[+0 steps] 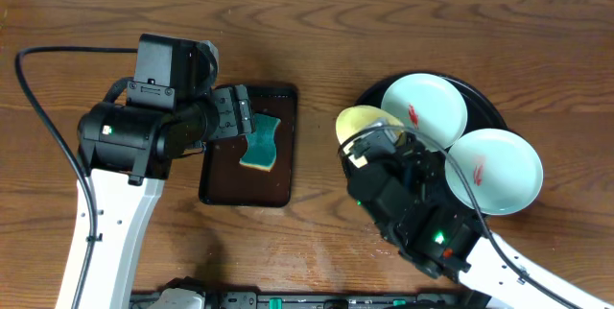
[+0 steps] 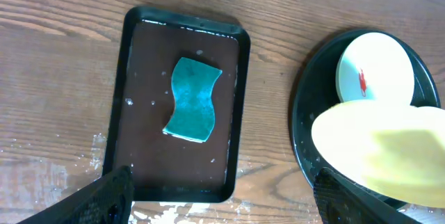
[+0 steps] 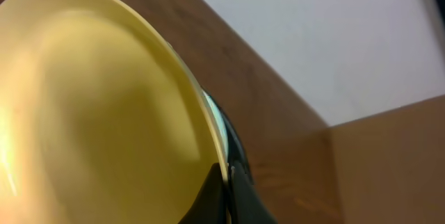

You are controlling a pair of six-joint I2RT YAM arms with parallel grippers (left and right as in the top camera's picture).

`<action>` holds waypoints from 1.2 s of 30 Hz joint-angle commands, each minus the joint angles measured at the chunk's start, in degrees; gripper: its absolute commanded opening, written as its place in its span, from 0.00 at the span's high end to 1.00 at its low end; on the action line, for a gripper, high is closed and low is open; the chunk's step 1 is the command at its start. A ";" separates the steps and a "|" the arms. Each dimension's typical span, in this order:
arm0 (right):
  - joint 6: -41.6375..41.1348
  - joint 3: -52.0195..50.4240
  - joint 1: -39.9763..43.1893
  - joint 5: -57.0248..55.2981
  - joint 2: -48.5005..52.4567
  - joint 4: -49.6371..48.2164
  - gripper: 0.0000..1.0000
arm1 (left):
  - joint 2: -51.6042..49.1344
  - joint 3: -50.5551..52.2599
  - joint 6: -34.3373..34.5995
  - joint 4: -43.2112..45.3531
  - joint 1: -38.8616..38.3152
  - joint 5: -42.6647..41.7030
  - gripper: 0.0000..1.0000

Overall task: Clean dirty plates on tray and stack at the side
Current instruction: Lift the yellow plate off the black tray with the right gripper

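While the right fingers (image 3: 240,203) pinch the yellow plate (image 1: 357,122) by its rim, it hangs tilted over the left edge of the black tray (image 1: 484,98).
Two mint plates (image 1: 424,107) lie on that tray; left fingers (image 2: 115,193) spread wide above the sponge (image 2: 192,99).

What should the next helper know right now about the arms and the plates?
Left end effector: open, over the brown tray with the sponge, holding nothing.
Right end effector: shut on the yellow plate by its rim, held up at the black tray's left edge.
Two mint plates lie on the black tray, each with a red smear.
Done: nothing stacked at the side.
Left: wipe the plates, stack all three.
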State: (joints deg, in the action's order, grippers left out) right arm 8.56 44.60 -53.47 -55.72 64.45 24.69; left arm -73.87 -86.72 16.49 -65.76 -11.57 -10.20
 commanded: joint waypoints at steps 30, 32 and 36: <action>-2.45 0.72 6.78 3.65 -0.59 0.02 0.99 | 0.02 -0.13 0.24 -0.17 0.26 -0.09 0.17; 3.85 0.74 6.40 -0.20 -0.59 -2.49 0.99 | 0.02 -0.13 0.24 -0.17 0.26 -0.09 0.17; 13.86 0.72 2.56 -7.30 -0.72 -7.82 0.99 | 0.02 -0.13 0.24 -0.17 0.26 -0.09 0.17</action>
State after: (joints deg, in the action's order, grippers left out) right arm 12.73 44.60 -48.27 -54.00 64.45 19.16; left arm -73.87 -86.72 16.49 -65.76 -11.55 -10.20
